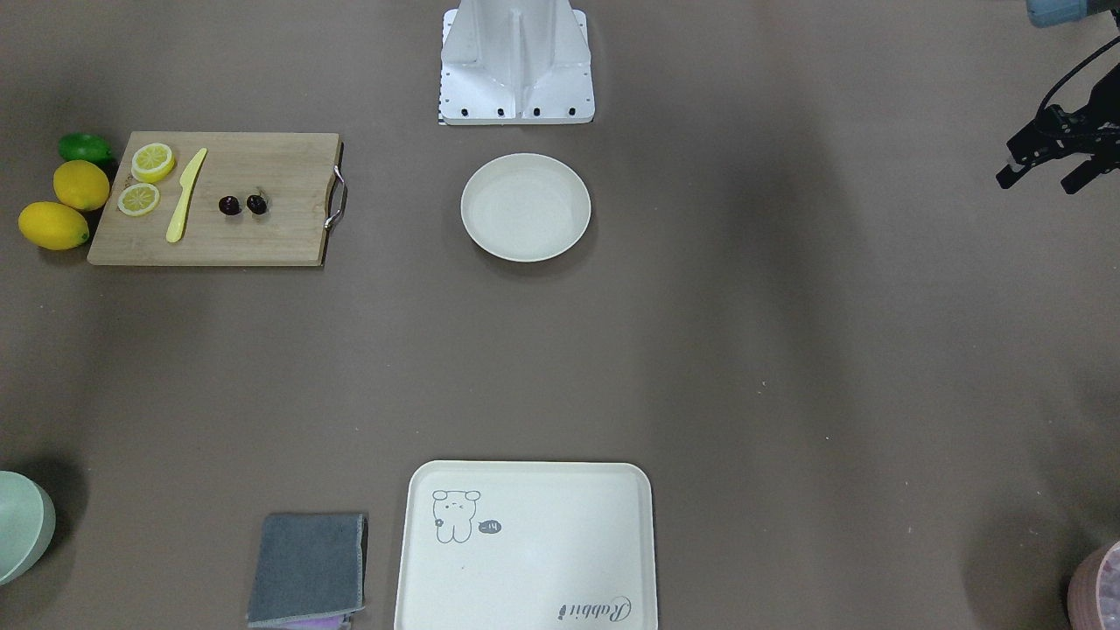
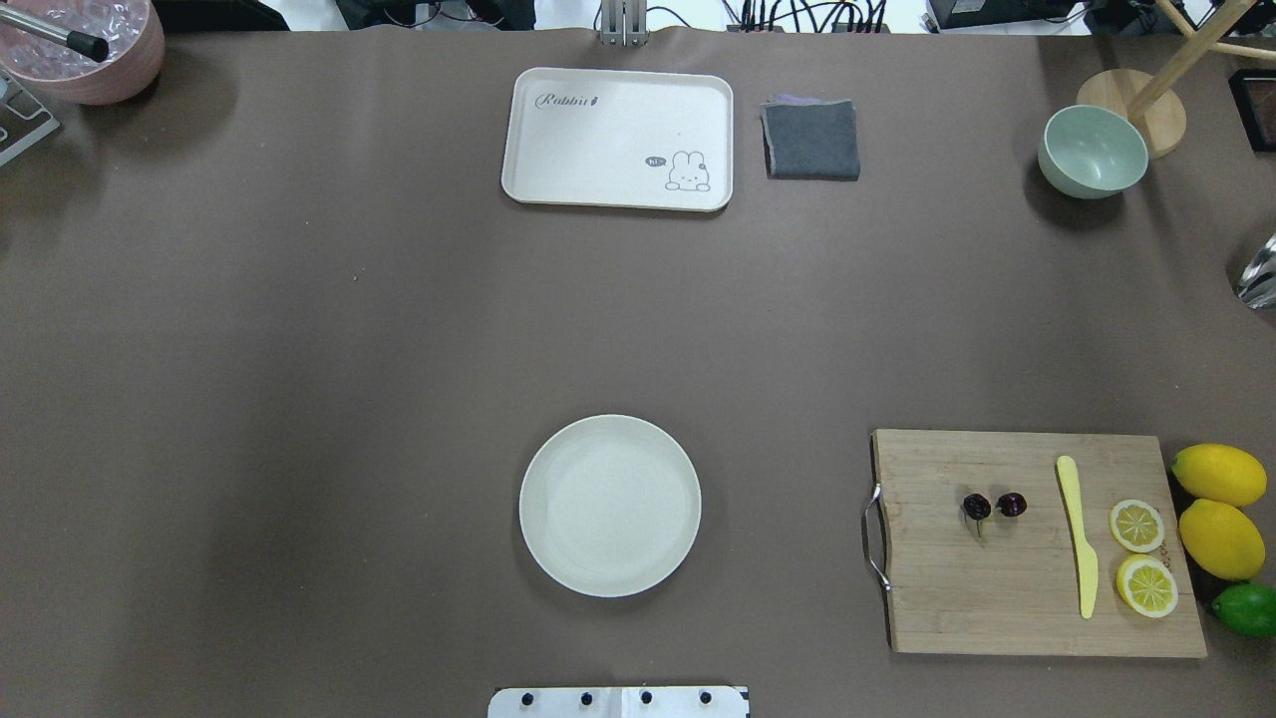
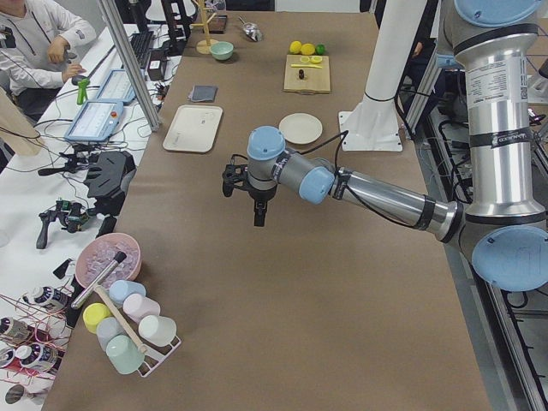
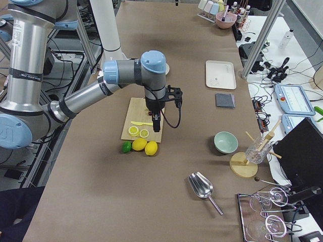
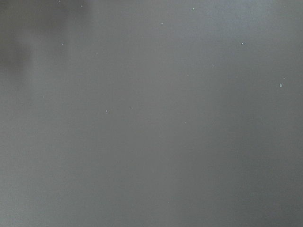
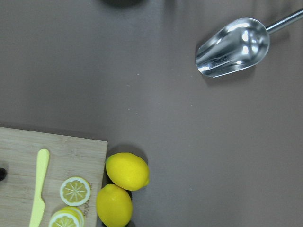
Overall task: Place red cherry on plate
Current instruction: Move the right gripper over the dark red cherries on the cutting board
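Observation:
The red cherry (image 1: 243, 205) (image 2: 994, 506), a pair of tiny dark glossy fruits, lies on a wooden cutting board (image 1: 262, 236) (image 2: 997, 598). The plate (image 1: 525, 207) (image 2: 609, 506), round, cream-white and empty, sits in front of the robot's base. My left gripper (image 1: 1041, 181) hangs far from both, over bare table, with its fingers apart and nothing between them. My right gripper (image 4: 156, 121) shows only in the exterior right view, hovering above the cutting board; it is open.
Also on the board are a yellow knife (image 2: 1079, 538) and two lemon slices (image 2: 1136, 526). Two lemons (image 2: 1218, 475) and a lime (image 2: 1246, 609) lie beside it. A bear tray (image 2: 618, 140), grey cloth (image 2: 811, 140), mint bowl (image 2: 1092, 152) and metal scoop (image 6: 234, 46) sit farther off.

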Robot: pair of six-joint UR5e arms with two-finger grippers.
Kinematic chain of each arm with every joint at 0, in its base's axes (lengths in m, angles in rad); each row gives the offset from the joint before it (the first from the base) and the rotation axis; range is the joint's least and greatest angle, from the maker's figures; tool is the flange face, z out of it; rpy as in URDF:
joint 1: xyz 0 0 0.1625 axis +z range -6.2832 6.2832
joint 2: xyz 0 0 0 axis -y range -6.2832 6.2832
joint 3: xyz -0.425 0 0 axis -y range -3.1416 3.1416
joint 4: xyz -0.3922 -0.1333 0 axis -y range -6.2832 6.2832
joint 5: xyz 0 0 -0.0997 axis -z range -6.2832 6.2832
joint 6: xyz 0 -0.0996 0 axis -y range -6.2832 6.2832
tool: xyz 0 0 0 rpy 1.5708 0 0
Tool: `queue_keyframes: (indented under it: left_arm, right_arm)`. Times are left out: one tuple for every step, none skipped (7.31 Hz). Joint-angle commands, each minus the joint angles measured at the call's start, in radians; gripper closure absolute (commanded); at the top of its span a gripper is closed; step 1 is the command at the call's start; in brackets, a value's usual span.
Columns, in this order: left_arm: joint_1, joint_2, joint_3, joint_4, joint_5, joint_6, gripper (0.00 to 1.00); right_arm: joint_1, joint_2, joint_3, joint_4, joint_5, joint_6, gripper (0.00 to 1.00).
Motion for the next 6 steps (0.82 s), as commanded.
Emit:
queue_keyframes:
  left_arm:
    - [-0.002, 0.0, 0.001, 0.0, 0.001, -0.001, 0.03]
    - [-0.005, 0.001, 0.001, 0.0, 0.002, -0.001, 0.03]
    - [-0.032, 0.009, 0.001, 0.001, 0.001, -0.001, 0.03]
    - [-0.036, 0.012, 0.006, 0.001, 0.001, -0.001, 0.03]
    - [-0.037, 0.009, 0.021, -0.002, 0.002, 0.0, 0.03]
    - [-0.037, 0.004, 0.026, -0.002, 0.004, 0.0, 0.03]
  right_arm:
    - [-0.215, 0.113, 0.033, 0.001, -0.003, 0.246, 0.0]
    - [-0.349, 0.201, 0.035, 0.003, -0.029, 0.396, 0.0]
    - [-0.484, 0.277, 0.03, 0.001, -0.087, 0.514, 0.0]
    - [-0.564, 0.316, 0.024, 0.003, -0.098, 0.554, 0.01]
    - [-0.612, 0.323, 0.027, 0.007, -0.112, 0.56, 0.0]
    - [-0.676, 0.323, 0.03, 0.01, -0.161, 0.569, 0.0]
